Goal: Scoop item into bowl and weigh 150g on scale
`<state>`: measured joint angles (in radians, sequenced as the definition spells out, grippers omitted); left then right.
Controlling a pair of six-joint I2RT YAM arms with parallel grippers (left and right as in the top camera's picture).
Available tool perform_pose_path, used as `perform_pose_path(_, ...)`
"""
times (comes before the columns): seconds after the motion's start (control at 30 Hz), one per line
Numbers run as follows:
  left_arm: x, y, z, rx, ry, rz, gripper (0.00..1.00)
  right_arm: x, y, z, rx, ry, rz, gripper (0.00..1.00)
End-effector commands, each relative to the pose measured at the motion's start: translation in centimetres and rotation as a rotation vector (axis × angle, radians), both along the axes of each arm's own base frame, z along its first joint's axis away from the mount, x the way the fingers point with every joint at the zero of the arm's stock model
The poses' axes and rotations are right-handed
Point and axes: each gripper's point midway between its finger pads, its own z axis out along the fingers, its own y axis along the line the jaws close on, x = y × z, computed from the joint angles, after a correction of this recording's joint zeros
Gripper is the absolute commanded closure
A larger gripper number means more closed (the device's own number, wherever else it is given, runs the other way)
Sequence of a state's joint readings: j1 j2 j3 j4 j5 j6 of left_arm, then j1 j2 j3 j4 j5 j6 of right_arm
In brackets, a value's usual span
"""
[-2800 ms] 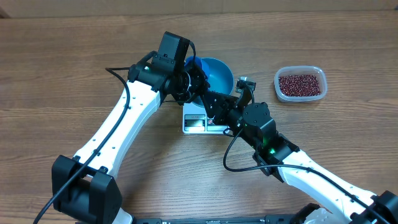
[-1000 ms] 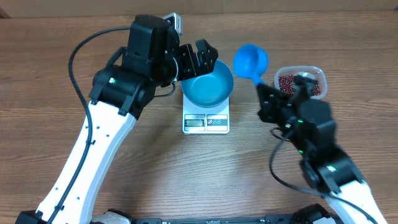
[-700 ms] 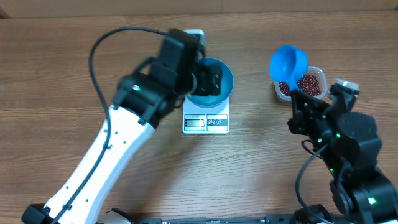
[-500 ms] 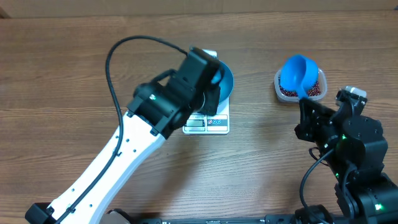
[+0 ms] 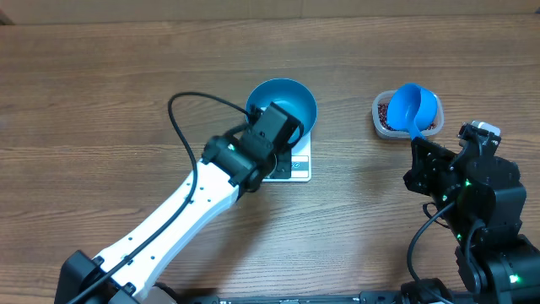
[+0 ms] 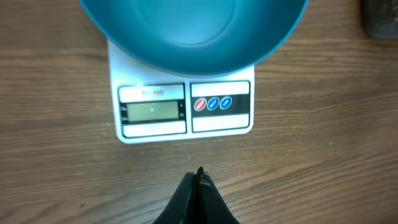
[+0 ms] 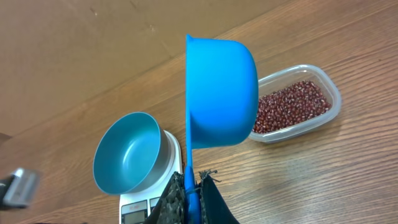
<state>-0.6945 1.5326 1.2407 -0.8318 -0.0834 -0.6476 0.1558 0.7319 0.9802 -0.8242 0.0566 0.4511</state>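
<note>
Pale wood-grain tabletop [image 5: 84,101] fills the overhead view. On it the empty blue bowl [image 5: 283,101] sits on the white scale [image 5: 299,168], with the left arm [image 5: 202,190] reaching over the scale's near edge. Well apart to the right, the clear tub [image 5: 379,119] holds the beans [image 5: 384,111]. The blue scoop [image 5: 413,108] hangs right over it, its handle running back toward the right hand [image 5: 419,145]. The scoop looks empty from above.

Seen from the left wrist, the left hand [image 6: 198,185] has its fingers pressed together on nothing. It points at the scale [image 6: 186,127] just ahead, and the bowl [image 6: 193,31] is bare inside.

Seen from the right wrist, the right hand [image 7: 191,194] is clamped on the scoop [image 7: 221,93] by its handle. The cup stands on edge, mouth turned toward the bowl [image 7: 127,152]. The beans [image 7: 289,104] lie just beyond and below it in the tub [image 7: 333,102].

So the right hand is much the nearer one to the beans. I'd judge the next step is dipping the scoop down into that heap, then carrying it left to the bowl.
</note>
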Motion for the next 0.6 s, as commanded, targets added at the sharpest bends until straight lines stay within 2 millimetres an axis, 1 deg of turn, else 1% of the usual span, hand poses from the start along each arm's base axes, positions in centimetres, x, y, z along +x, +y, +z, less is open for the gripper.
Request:
perform_pose_path(0.0,-0.8,-0.7,-1.7,-0.015,0.011,0.030,0.96,-0.1,-0.4,1.4,-0.006,-0.038,-0.012,0.96)
perform_pose_path(0.07,-0.8,-0.9,-1.9,0.010,-0.024,0.024,0.96,-0.1,-0.3,1.4,-0.006,-0.038,-0.011,0.96)
perform_pose_path(0.17,-0.3,-0.8,-2.0,0.089,-0.090,0.014,0.96,-0.1,-0.4,1.4,-0.006,-0.039,-0.012,0.96)
perform_pose_path(0.2,-0.3,-1.1,-2.3,0.100,-0.095,-0.011,0.96,-0.1,-0.4,1.4,-0.006,-0.039,-0.012,0.96)
perform_pose_path(0.27,-0.3,-1.8,-3.2,0.107,-0.082,-0.052,0.96,-0.1,-0.4,1.4,-0.006,-0.039,-0.012,0.96)
perform_pose_path(0.43,0.1,-1.9,-6.3,0.155,-0.028,-0.054,0.96,-0.1,-0.4,1.4,-0.006,-0.039,-0.012,0.96)
perform_pose_path(0.57,1.0,-2.8,-7.7,0.173,-0.031,-0.083,0.96,-0.1,-0.4,1.4,-0.006,-0.039,-0.011,0.96)
